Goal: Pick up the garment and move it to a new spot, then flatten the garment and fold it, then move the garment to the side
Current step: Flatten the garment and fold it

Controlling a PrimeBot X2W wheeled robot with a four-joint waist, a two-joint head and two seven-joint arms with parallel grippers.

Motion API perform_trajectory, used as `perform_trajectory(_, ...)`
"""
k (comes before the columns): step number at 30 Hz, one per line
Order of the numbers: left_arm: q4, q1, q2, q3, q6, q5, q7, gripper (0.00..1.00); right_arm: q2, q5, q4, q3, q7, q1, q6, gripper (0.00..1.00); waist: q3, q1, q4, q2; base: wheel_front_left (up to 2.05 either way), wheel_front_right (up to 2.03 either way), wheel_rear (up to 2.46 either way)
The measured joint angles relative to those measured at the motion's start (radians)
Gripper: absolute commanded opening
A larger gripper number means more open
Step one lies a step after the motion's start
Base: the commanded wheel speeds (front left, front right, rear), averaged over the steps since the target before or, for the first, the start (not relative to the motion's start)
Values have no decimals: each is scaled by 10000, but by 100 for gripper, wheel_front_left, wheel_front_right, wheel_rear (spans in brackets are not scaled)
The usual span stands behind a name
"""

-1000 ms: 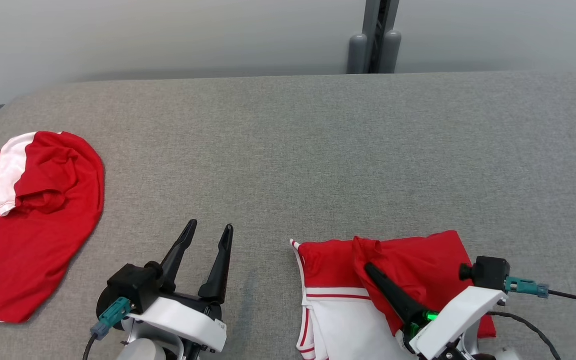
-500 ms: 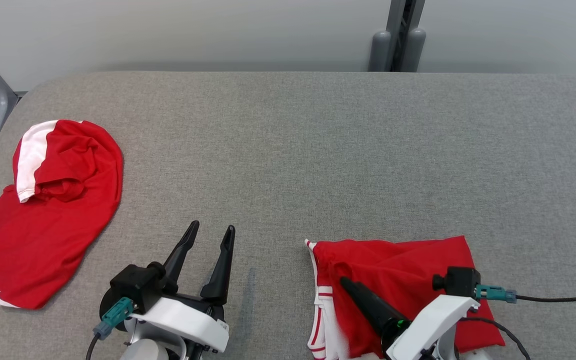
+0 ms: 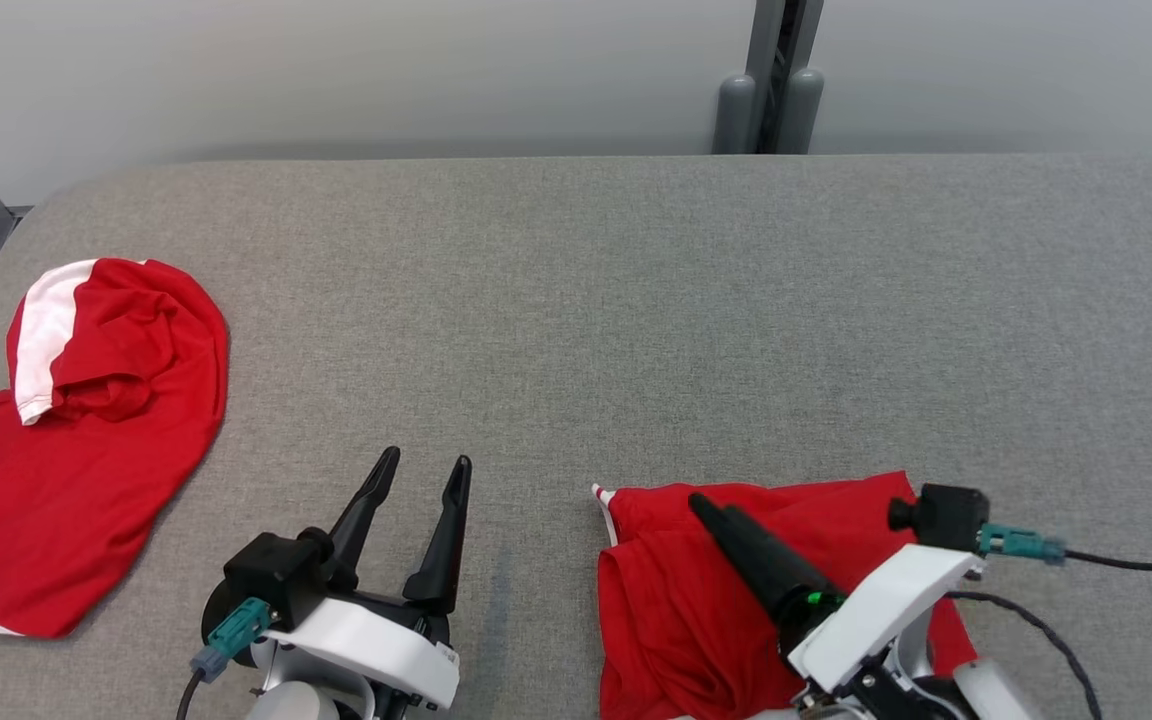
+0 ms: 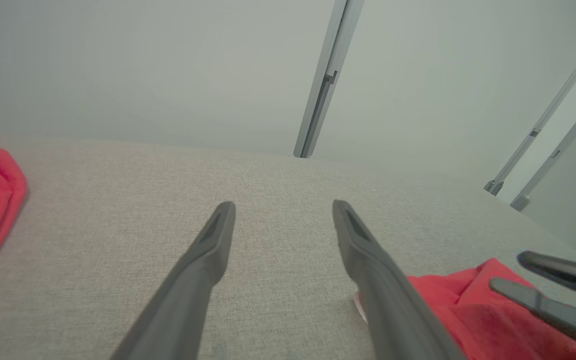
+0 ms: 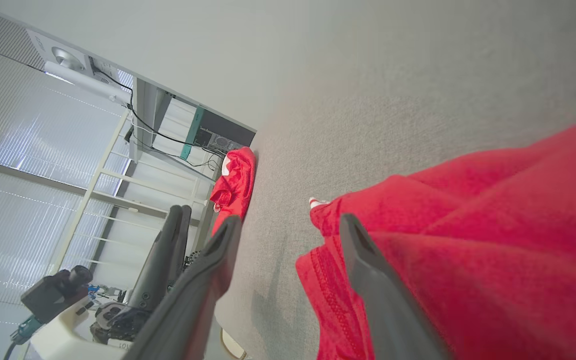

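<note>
Well, from above, the garment [image 3: 696, 600] lies bunched at the near edge of the grey cloth-covered table [image 3: 636, 300], on the robot's right, with a scrap of white trim at its far left corner. In that head view both dark fingers of the right gripper [image 5: 290, 220], nearly overlapping, slant across the red cloth. The right wrist view gives both fingers, spread wide with nothing pinched between them: one is over the garment, the other over bare table just beside its hem. I cannot tell whether either touches the cloth. The left gripper [image 3: 426, 460] is likewise spread and empty, poised over bare table to the left of the garment and apart from it. Its own wrist view catches the garment's corner and the other gripper's two parted fingers at the lower right. A second red garment [image 3: 86, 450] with a white band lies crumpled against the table's left edge, well apart from the first. Between the two heaps, and across the whole far half up to the rear edge, the fabric surface is flat and open. A black cable [image 3: 1136, 565] trails off to the right from the right wrist. Behind the table stand a pale wall [image 3: 336, 70] and a grey upright post [image 3: 771, 90]. The right wrist view also takes in windows with blinds [image 5: 18, 125] beyond the table's left end.
</note>
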Motion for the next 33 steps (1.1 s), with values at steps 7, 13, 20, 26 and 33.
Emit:
perform_trajectory(7,19,72,-10,13,-31,52,0,100,0,-1336,-625,-1687,17,-201,0,100,-165,0,-136,0,0,0,0)
perform_trajectory(13,-94,88,-21,52,-33,104,0,100,-217,-3319,-1342,-3273,-412,-303,0,100,-251,0,-259,0,0,0,0)
perform_trajectory(20,-330,120,-52,161,-75,119,0,100,-849,-5427,-1718,-3710,-1655,-81,0,100,-288,0,-384,0,0,0,0)
perform_trajectory(26,-585,207,-107,380,-79,134,0,100,-1030,-7095,-1536,-3845,-2913,184,0,100,-379,0,-497,0,0,0,0)
perform_trajectory(33,-1043,593,-236,838,13,203,-2,100,-909,-8514,-1003,-4278,-4228,544,2,100,-541,0,-569,0,0,0,0)
